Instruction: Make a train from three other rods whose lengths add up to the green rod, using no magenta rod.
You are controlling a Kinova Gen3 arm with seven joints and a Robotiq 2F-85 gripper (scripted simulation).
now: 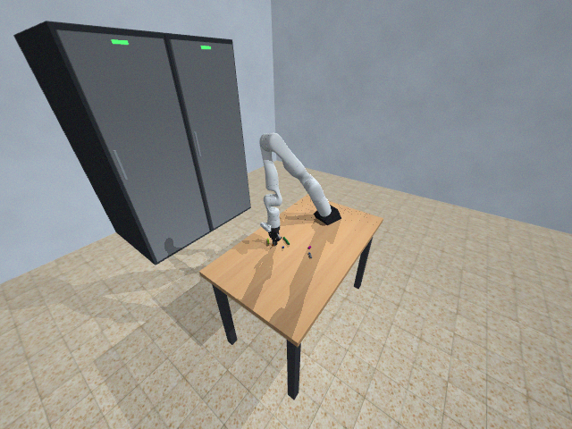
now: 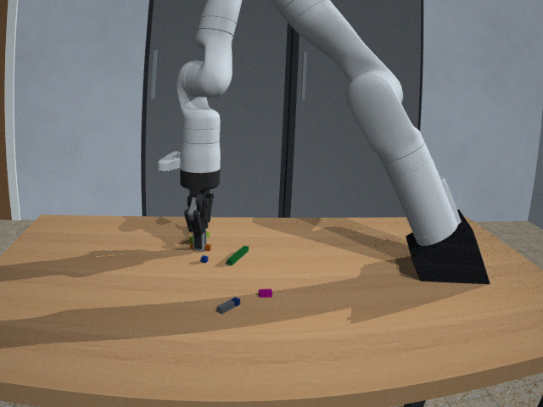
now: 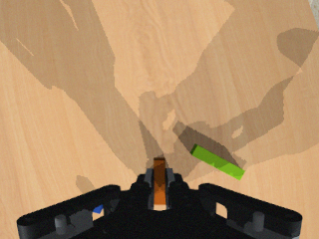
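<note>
- A smooth wooden counter [image 2: 306, 350] with pale grain and long dark shadows is seen under a white, rounded arm.
- The black hand [image 2: 199, 246] is pointed straight down, low over the counter's far left part, and its thin fingers are closed narrow on the little orange rod [image 3: 159, 182].
- In the wrist view, the orange rod is seen as a small block squeezed between the two dark fingertips.
- A flat lime rod [image 3: 217, 162] is laid just beside the hand, on the counter.
- A tiny blue cube [image 2: 204, 259] is found near the hand, a bit closer to the front.
- The long green rod [image 2: 237, 254] is laid flat and slanted, to the right of the blue cube.
- Further front, a grey rod [image 2: 225, 306] is laid with a second blue cube [image 2: 236, 300] touching its end.
- A short magenta rod [image 2: 265, 292] is set just right of them, apart.
</note>
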